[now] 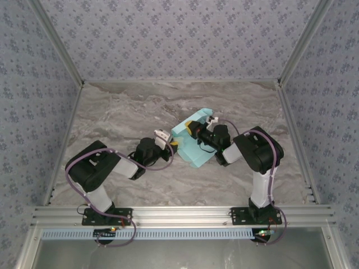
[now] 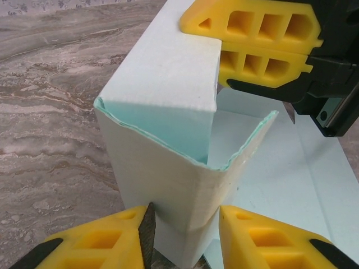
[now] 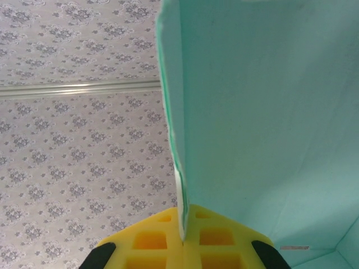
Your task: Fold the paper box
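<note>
The paper box point(image 1: 193, 154) is pale light-blue card, partly folded, lying mid-table between both arms. In the left wrist view its walls point(image 2: 162, 73) stand up and meet in a corner with an open top. My left gripper point(image 2: 185, 224) is part open around that corner, not yet closed on it. It sits at the box's left edge point(image 1: 171, 144). My right gripper point(image 3: 184, 238) is shut on the edge of an upright wall point(image 3: 269, 112). From the left wrist camera, the right gripper point(image 2: 216, 47) pinches the far wall's top. Overhead, the right gripper is over the box point(image 1: 196, 130).
The marble-patterned tabletop point(image 1: 123, 112) is enclosed by patterned walls point(image 1: 179, 39) at the back and sides. A metal rail point(image 1: 179, 213) runs along the near edge where the arm bases are bolted. A flat part of the card point(image 2: 291, 185) lies on the table beside the raised corner.
</note>
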You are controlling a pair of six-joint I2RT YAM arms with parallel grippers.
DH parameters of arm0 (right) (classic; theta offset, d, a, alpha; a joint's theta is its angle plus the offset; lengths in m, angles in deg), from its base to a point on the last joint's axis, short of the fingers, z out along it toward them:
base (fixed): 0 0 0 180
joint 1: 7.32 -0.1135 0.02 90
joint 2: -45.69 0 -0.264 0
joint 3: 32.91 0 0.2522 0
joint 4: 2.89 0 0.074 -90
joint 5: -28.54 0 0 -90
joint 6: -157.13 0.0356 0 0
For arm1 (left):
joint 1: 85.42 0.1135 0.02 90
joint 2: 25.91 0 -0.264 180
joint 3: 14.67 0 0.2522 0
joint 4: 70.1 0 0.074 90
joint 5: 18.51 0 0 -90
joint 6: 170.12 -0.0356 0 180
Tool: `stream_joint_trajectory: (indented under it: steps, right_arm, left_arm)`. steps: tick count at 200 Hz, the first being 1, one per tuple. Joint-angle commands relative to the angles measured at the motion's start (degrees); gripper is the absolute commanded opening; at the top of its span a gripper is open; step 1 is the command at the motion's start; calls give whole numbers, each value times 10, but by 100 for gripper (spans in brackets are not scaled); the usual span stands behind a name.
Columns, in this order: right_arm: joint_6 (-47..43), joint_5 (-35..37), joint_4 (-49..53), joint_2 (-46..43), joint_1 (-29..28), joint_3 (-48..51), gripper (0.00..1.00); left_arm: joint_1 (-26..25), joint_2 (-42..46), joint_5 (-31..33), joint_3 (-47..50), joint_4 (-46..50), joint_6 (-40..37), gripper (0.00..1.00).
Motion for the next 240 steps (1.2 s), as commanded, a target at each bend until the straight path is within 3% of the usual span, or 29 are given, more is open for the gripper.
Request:
stream_joint_trajectory:
  steps: [1, 51, 95, 125, 169, 206, 240]
  right_arm:
    - [3, 15, -16, 8, -17, -7, 0]
    - [-9, 92, -15, -5, -49, 20, 0]
    - [-7, 116, 4, -15, -55, 29, 0]
    - [-7, 127, 21, -19, -66, 26, 0]
    - [-2, 149, 48, -23, -83, 22, 0]
    - [4, 172, 71, -27, -93, 22, 0]
    - [4, 190, 77, -20, -101, 22, 0]
  left_arm:
    - [-2, -9, 33, -20, 21, 2, 36]
    - [-14, -28, 133, -55, 43, 17, 38]
    - [-14, -29, 231, -80, 76, 19, 43]
    - [-14, -41, 256, -95, 76, 22, 51]
    - [-15, -55, 283, -116, 86, 17, 53]
    - [-15, -67, 294, -131, 87, 18, 52]
    - [-17, -81, 325, -136, 90, 28, 38]
